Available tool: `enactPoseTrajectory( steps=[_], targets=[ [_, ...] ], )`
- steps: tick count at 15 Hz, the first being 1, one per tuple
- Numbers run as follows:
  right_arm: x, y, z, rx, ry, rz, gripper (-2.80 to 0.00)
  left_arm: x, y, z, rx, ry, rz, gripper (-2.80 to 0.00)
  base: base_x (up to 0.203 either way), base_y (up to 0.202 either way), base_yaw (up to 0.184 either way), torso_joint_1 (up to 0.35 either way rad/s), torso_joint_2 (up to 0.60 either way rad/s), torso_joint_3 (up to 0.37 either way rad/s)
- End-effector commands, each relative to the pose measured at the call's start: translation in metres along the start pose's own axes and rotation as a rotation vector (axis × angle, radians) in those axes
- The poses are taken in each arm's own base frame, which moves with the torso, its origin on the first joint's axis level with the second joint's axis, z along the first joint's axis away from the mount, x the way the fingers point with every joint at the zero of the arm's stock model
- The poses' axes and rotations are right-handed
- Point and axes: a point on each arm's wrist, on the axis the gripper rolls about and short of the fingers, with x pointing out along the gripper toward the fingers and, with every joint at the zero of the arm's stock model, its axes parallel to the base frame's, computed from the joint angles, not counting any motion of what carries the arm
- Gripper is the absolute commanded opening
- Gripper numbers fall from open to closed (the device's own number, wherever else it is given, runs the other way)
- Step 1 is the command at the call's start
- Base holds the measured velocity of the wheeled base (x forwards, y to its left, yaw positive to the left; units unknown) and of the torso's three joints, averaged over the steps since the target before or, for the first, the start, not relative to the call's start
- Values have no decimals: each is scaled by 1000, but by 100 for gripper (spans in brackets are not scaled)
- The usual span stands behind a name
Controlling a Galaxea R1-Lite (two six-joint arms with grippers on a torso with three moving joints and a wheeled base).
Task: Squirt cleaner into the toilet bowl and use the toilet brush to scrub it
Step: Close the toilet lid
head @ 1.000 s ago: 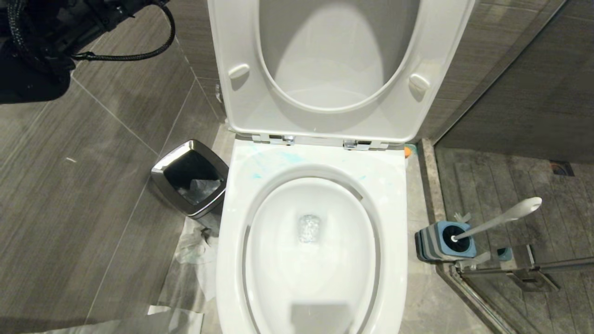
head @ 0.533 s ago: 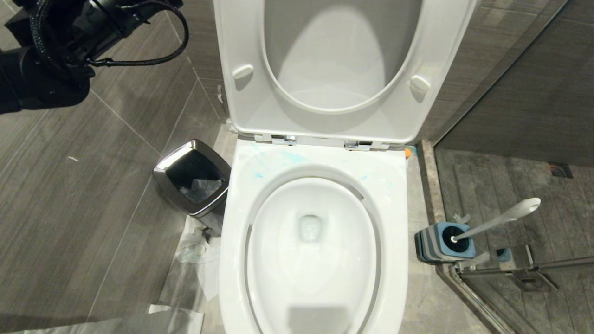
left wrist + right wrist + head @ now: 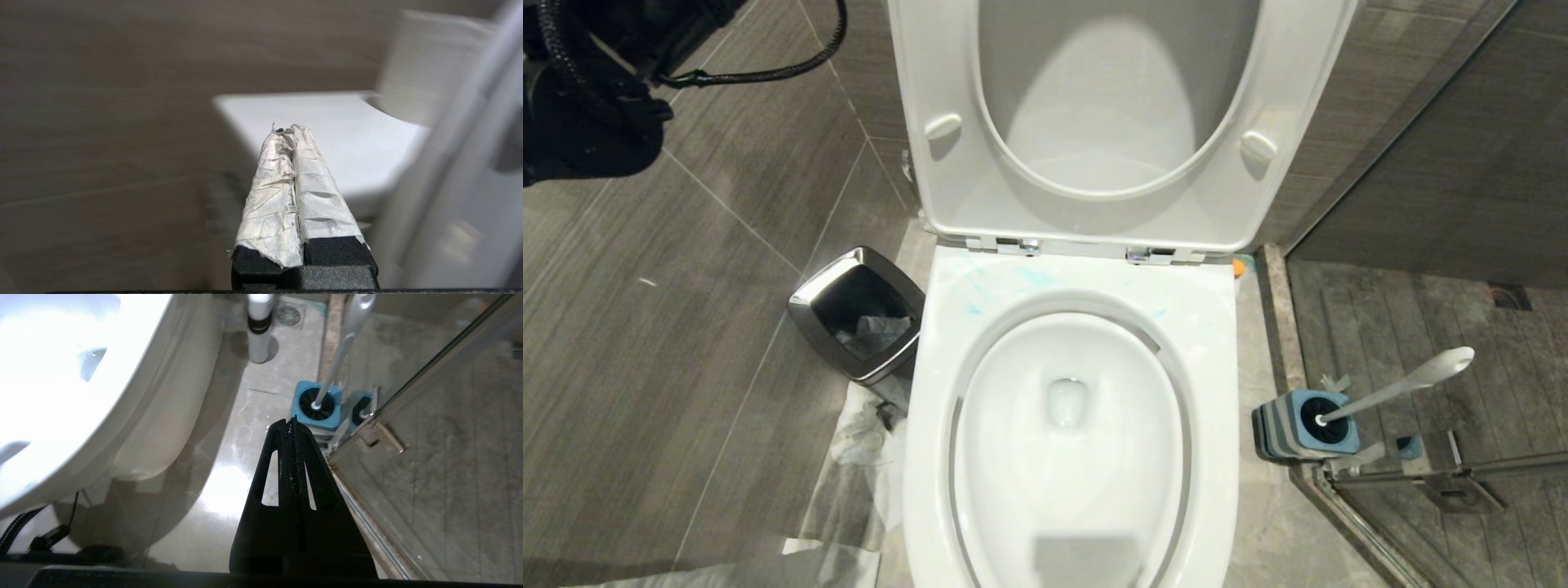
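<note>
Seemingly scrub done: toilet brush (image 3: 1388, 390) parked in holder (image 3: 1307, 425), toilet bowl (image 3: 1070, 441) clean. Left gripper (image 3: 291, 134), right gripper (image 3: 291, 424) pressed closed, empty. Next: check blue smears (image 3: 1013, 282) on rim.

One toilet bowl (image 3: 1070, 457), one toilet brush (image 3: 1396, 389) in one holder (image 3: 1303, 425), one steel-rimmed bin (image 3: 858, 314), and two chrome hinges (image 3: 1025, 244).

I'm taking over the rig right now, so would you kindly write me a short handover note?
Left gripper: shut, empty, raised left of the toilet.
Right gripper: shut, empty, low near the brush.
Brush stands in its holder, right of the toilet; seat up.
Done: blue cleaner smears show on the rim's back.
Left: check those smears; scrubbing seems done.
</note>
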Motion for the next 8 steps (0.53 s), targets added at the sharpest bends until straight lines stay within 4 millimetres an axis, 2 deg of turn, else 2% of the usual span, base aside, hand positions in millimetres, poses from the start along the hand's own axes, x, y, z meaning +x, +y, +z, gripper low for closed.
enactPoseTrajectory(
  steps=[1,3,8],
  targets=[
    [1,0,-3,0,12,2,-280,-9,7,28,55,-63,28,-280,0,0,0,0,0,0],
    [1,0,-3,0,12,2,-280,-10,6,32,56,-64,18,-280,0,0,0,0,0,0],
    [1,0,-3,0,12,2,-280,-7,5,23,45,-49,12,-280,0,0,0,0,0,0]
  ],
)
